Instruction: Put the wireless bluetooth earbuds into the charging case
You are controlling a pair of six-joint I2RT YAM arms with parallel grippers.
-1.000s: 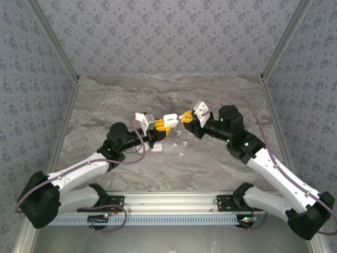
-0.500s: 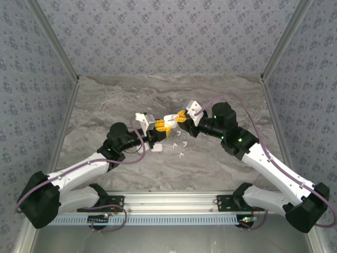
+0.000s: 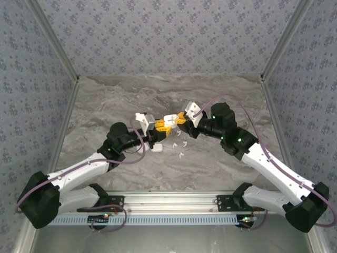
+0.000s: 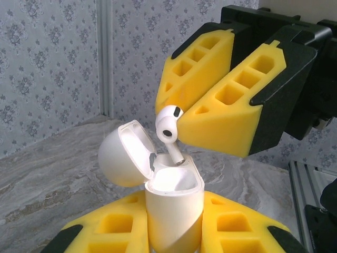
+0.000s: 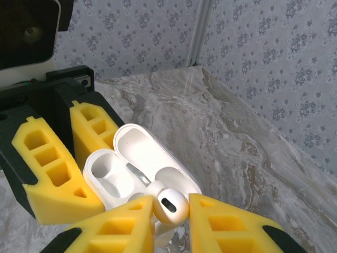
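Right gripper [image 3: 180,119], earbud [image 4: 168,125] nearer case [image 4: 174,213] rim

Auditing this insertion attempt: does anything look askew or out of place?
The earbud in the right hand leans tilted at the open case mouth, not seated. Loose earbuds lie scattered on the table.
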